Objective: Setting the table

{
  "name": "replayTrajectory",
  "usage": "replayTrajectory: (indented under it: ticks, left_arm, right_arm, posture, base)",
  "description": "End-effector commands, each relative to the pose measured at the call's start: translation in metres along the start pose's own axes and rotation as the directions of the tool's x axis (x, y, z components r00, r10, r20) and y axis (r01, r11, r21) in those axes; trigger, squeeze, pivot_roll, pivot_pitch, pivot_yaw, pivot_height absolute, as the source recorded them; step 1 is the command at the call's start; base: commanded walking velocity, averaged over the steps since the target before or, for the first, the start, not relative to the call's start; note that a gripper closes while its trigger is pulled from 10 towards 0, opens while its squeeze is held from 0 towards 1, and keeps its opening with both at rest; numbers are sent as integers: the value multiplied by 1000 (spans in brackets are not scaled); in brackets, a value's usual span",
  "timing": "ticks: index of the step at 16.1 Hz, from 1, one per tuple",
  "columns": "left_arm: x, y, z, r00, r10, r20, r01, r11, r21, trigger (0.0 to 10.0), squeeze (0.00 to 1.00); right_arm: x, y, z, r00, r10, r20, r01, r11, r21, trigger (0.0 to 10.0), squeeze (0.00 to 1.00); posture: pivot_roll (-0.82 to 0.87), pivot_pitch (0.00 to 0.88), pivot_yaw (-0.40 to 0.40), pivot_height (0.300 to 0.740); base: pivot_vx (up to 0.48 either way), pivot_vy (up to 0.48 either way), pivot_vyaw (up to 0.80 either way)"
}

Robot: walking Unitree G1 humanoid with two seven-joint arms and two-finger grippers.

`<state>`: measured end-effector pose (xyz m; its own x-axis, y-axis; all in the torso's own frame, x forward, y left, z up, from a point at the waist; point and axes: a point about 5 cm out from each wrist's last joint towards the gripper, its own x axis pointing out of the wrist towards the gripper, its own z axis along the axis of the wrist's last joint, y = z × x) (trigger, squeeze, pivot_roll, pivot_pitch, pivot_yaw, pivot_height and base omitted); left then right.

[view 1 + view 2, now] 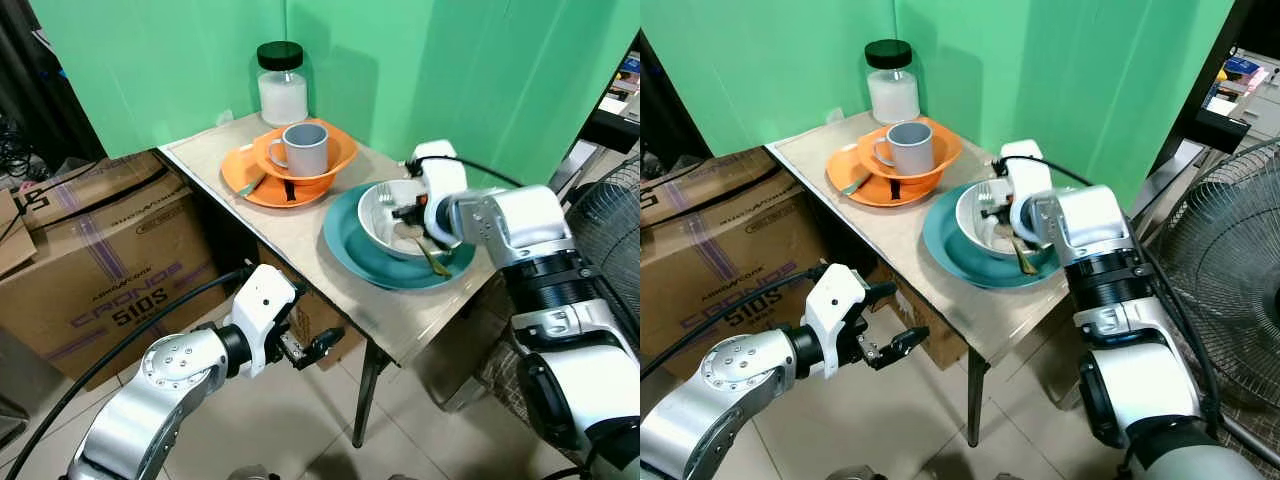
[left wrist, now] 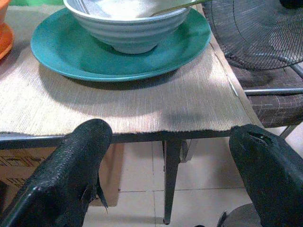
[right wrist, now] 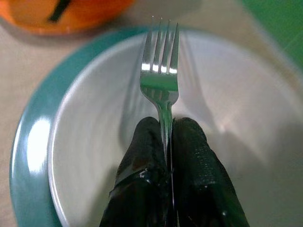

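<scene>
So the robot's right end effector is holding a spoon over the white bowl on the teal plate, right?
Not quite: it is a fork, not a spoon. The right wrist view shows its tines, with the right end effector shut on the handle above the white bowl, which sits on the teal plate.

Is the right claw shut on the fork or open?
Shut: the right claw pinches the fork between touching fingers, tines over the white bowl.

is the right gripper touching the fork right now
Touching. The right wrist view shows the right gripper with both black fingers pressed shut on the fork handle, above the white bowl.
</scene>
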<state>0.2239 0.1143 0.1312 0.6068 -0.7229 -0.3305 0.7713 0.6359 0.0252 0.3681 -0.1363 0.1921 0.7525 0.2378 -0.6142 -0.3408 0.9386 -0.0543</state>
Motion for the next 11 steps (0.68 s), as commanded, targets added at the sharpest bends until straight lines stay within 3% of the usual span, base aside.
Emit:
replayTrajectory:
  ticks: [1,3,4,5,6,7,8,10,11]
  left_arm:
    - [2,1,2,1000,-1,2,1,1000,21,10000,0]
    - [2,1,3,1000,8,10,-8,1000,26,10000,0]
    - [2,3,6,999,37,27,-38,999,30,10000,0]
    - [5,7,11,993,102,67,-105,994,40,10000,0]
    - [10,9,19,981,153,116,-158,987,36,10000,0]
    - [12,10,23,974,179,135,-186,982,34,10000,0]
    - [15,11,26,966,210,150,-217,976,31,10000,0]
    - [13,16,35,920,334,203,-341,940,-1,10000,0]
    - [9,19,36,904,373,207,-382,924,1,10000,0]
  right_arm:
    - [-9,-2,15,996,-4,87,6,1000,-21,0,0]
    - [-21,-5,26,975,5,223,2,1000,-31,0,0]
    - [-34,-6,32,944,28,328,-18,999,-34,0,0]
    - [-54,-4,33,898,63,436,-69,998,-3,0,0]
    - [-78,6,27,817,108,567,-113,993,-26,0,0]
    - [-88,12,21,786,138,602,-141,989,-44,2118,0]
    - [-97,18,13,772,148,619,-144,988,-56,10000,0]
    - [-119,24,-10,754,93,651,-74,996,-56,10000,0]
    - [-122,22,-14,754,47,656,-48,999,-18,10000,0]
  posture:
    - [-8,0,12,740]
    - [-1,0,4,740]
    - [2,0,1,740]
    - [5,0,-6,740]
    - [1,0,-6,740]
    - [-1,0,-5,740]
    - [-20,0,1,740]
    - [-46,0,8,740]
    - [-48,0,6,740]
  base:
    - [0,0,0]
    - [0,0,0]
    - [0,0,0]
    - [0,0,0]
    - [0,0,0]
    - [0,0,0]
    - [0,0,0]
    - [0,0,0]
    - [0,0,0]
